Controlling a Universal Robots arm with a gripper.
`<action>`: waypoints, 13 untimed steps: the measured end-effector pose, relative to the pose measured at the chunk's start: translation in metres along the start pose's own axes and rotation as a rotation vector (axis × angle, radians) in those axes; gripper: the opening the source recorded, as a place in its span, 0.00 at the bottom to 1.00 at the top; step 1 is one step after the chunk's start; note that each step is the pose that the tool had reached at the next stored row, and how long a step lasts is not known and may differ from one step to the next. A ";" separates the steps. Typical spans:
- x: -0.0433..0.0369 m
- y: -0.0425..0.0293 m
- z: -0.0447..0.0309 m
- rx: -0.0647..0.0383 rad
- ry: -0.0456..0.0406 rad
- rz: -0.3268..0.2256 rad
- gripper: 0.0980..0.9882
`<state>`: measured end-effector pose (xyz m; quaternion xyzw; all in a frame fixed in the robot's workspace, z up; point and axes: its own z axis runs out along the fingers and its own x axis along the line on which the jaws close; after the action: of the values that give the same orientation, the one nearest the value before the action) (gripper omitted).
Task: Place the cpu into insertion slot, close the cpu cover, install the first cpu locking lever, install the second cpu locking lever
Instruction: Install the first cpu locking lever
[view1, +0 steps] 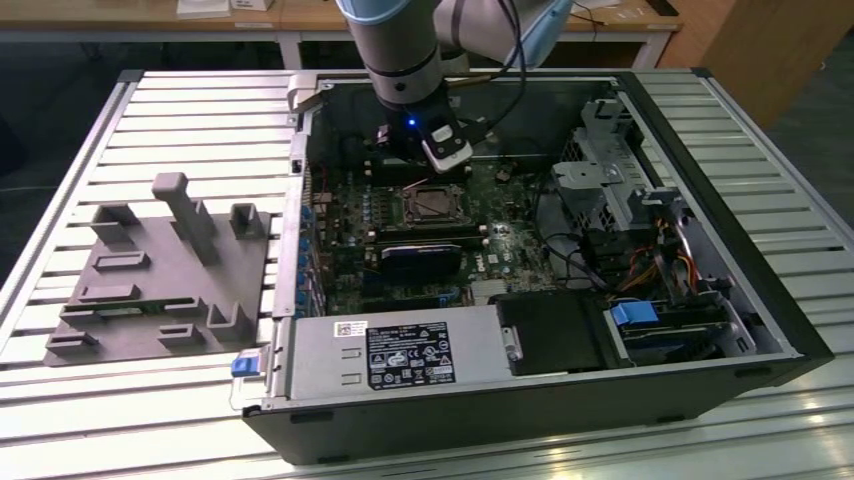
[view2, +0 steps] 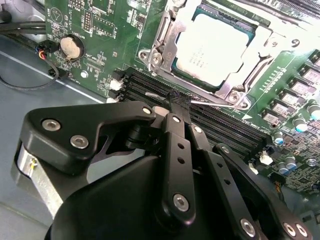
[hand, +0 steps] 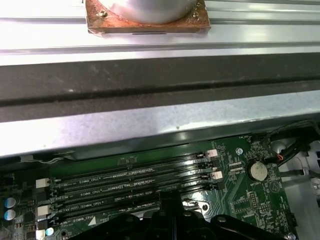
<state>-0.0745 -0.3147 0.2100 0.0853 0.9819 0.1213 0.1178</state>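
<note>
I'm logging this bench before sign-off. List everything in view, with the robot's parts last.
table: one, silvery, slatted, under everything
computer case: one, black, open on the table
fixture block: one, grey, at the exterior view's left of the case
power supply: one, silvery, inside the case
motherboard: one, green, inside the case
cpu cover: one, silvery, closed
cpu: one, silvery, showing through the cover's window
lever wire: one, silvery, along the cover's edge
memory slots: several, black, on both sides of the cover
coin battery: one, silvery, on the motherboard
robot arm: one, grey and blue, above the motherboard
jaws: black, shut, tip at the lever wire
</note>
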 end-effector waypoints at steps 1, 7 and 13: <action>0.0002 0.0000 0.0000 0.001 -0.0011 0.001 0.00; 0.0019 0.0001 0.0003 0.004 -0.0070 0.016 0.00; 0.0025 0.0009 0.0013 0.011 -0.0153 0.046 0.00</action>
<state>-0.0764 -0.3130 0.2085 0.1097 0.9794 0.1181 0.1220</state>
